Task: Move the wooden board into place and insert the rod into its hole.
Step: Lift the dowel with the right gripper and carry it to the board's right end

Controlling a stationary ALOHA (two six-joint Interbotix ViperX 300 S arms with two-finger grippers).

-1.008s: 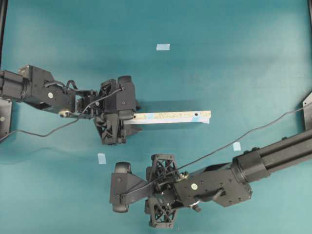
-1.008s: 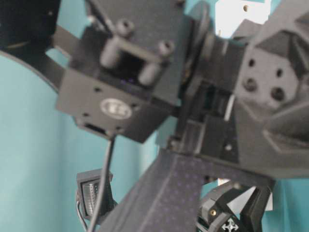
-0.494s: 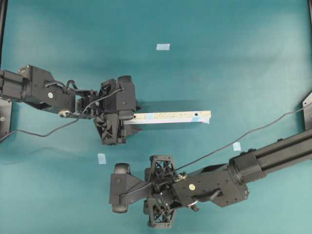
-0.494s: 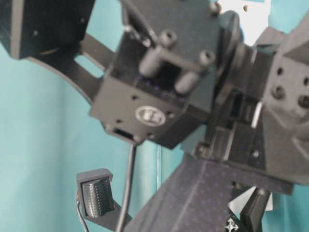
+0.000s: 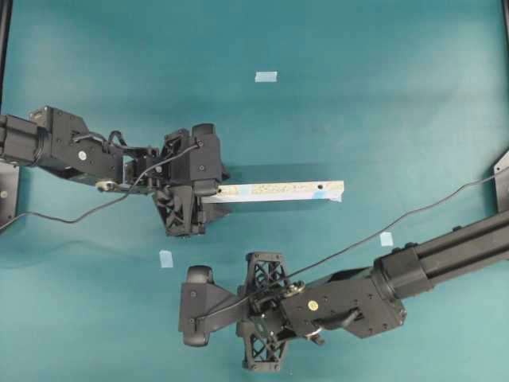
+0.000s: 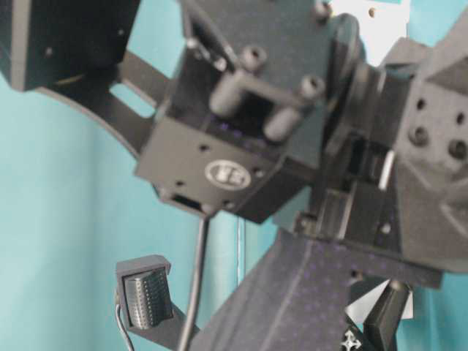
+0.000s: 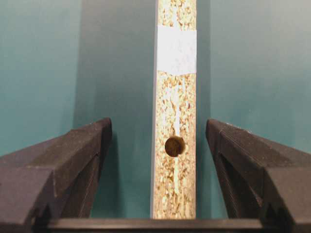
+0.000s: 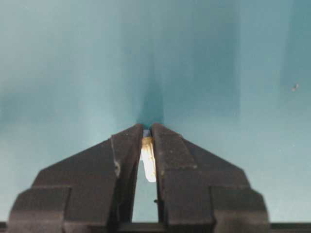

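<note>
The wooden board lies left to right on the teal table. Its left end, which carries a light-blue tape patch, sits between the fingers of my left gripper. In the left wrist view the left gripper is open, with one finger on each side of the board and neither touching it. The hole shows dark and empty between them. My right gripper hovers low at the front, apart from the board. In the right wrist view the right gripper is shut on the small whitish rod.
Pale-blue tape squares lie on the table at the back, front left and right. A second dark hole sits near the board's right end. The right arm fills most of the table-level view.
My right gripper's jaws have closed on the rod. The left gripper and the board have not moved.
</note>
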